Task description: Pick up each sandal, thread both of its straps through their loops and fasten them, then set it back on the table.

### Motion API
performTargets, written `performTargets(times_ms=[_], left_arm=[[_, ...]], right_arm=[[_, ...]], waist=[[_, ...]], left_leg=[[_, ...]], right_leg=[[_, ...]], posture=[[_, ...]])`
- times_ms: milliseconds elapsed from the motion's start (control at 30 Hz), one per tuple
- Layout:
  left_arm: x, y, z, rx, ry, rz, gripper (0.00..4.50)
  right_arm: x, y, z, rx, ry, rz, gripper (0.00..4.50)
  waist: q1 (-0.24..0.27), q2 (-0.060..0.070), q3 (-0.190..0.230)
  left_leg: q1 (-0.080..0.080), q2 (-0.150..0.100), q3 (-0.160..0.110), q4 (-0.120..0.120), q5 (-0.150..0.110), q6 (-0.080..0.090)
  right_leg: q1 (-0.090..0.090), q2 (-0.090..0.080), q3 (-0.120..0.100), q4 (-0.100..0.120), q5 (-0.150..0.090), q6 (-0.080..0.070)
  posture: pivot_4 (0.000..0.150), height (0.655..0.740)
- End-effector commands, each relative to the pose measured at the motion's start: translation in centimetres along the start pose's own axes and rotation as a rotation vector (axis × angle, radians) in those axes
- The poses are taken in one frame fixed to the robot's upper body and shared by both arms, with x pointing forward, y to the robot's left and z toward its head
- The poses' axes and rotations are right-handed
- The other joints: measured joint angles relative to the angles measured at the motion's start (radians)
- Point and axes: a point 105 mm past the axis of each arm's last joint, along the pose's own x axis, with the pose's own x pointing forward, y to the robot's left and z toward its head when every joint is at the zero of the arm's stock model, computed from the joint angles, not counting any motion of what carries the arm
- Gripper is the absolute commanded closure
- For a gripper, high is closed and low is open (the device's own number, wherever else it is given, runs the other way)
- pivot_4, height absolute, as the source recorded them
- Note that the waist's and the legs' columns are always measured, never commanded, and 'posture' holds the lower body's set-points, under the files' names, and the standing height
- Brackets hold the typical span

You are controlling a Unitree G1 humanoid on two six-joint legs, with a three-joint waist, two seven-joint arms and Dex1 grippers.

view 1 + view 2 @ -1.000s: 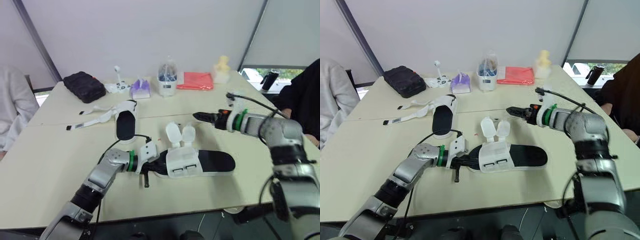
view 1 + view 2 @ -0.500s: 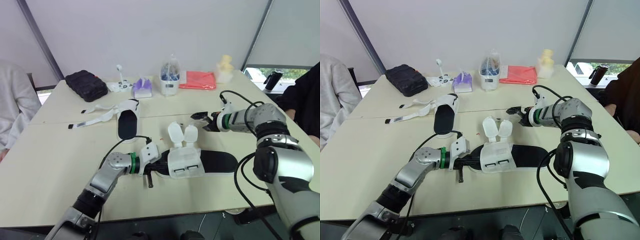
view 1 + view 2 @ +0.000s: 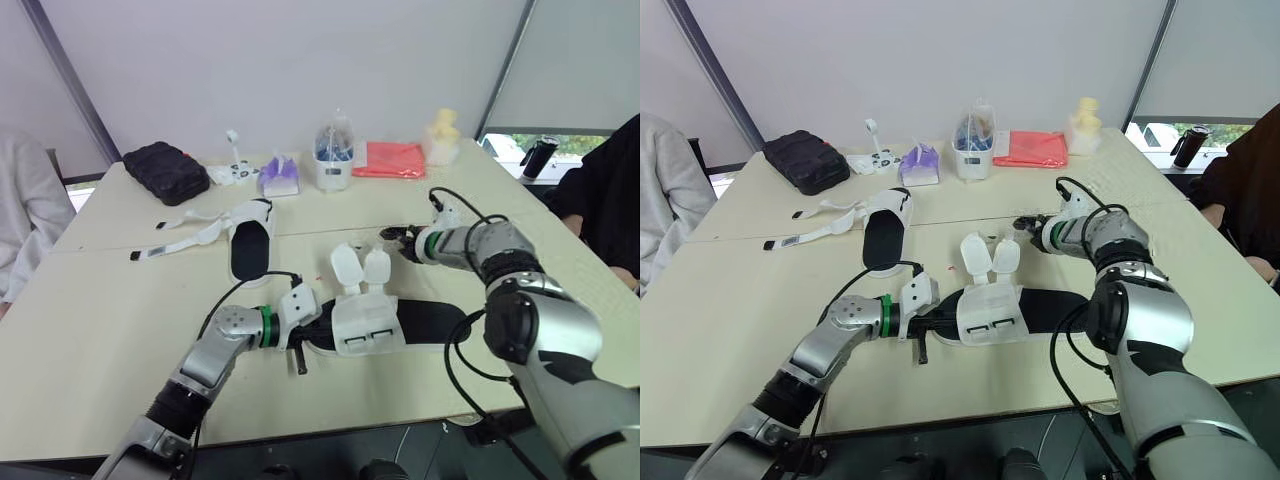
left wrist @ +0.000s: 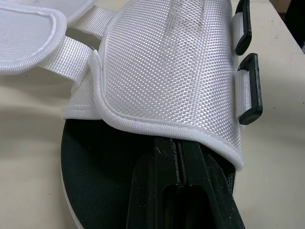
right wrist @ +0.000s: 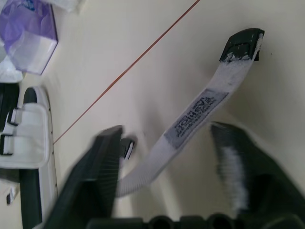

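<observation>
Sandal [image 3: 432, 322] lies lengthwise left-right; left tool [image 4: 178, 152] closed under upper at left end; right tool [image 5: 167, 136] open astride strap [image 5: 205, 102]

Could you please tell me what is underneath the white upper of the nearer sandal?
The fingers of the left gripper lie under the white upper, over the black footbed. Their tips are covered by the upper.

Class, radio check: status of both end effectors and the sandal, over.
Left end effector shut, tucked under near sandal's white upper. Right end effector open, straddling a loose strap on table. Far sandal clear of both.
</observation>
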Motion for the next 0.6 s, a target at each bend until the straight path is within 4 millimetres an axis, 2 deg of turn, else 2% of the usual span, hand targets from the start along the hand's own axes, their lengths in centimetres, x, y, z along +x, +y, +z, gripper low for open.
performTargets(times_ms=[33,100,267,467,600], left_arm=[[0.3,0.1,0.0,0.0,0.003,0.008,4.5],[0.3,0.1,0.0,-0.003,0.001,0.012,4.5],[0.4,-0.2,-0.1,-0.013,-0.005,0.015,4.5],[0.7,-0.6,-0.2,-0.024,-0.011,0.014,4.5],[0.7,-0.7,-0.2,-0.028,-0.012,0.016,4.5]], right_arm=[[-0.3,1.3,1.6,-0.009,-0.069,0.018,3.48],[-0.3,1.3,1.7,-0.013,-0.074,0.016,4.46],[-0.4,1.7,2.3,-0.038,-0.105,0.03,4.46],[-0.8,3.7,4.5,-0.204,-0.258,0.125,4.46],[-0.8,4.5,5.0,-0.315,-0.331,0.172,4.46]], waist=[[0.0,0.0,0.0],[0.0,0.0,0.0],[-0.001,0.0,0.0],[-0.002,0.0,0.0],[-0.005,0.0,0.0]], left_leg=[[0.0,0.0,0.0,0.0,0.0,0.0],[0.0,0.0,0.0,0.0,0.0,0.0],[0.0,0.0,0.0,0.0,0.0,0.0],[0.0,0.0,0.0,0.0,0.0,0.0],[0.0,0.0,0.0,0.0,0.0,0.0]], right_leg=[[0.0,0.0,0.0,0.0,0.0,0.0],[0.0,0.0,0.0,0.0,0.0,0.0],[0.0,0.0,0.0,0.0,0.0,0.0],[0.0,0.001,0.0,0.0,0.0,0.0],[0.0,0.001,0.0,0.0,0.0,0.0]], posture=[[0.15,0.74],[0.15,0.74],[0.15,0.74],[0.15,0.74],[0.15,0.74]])
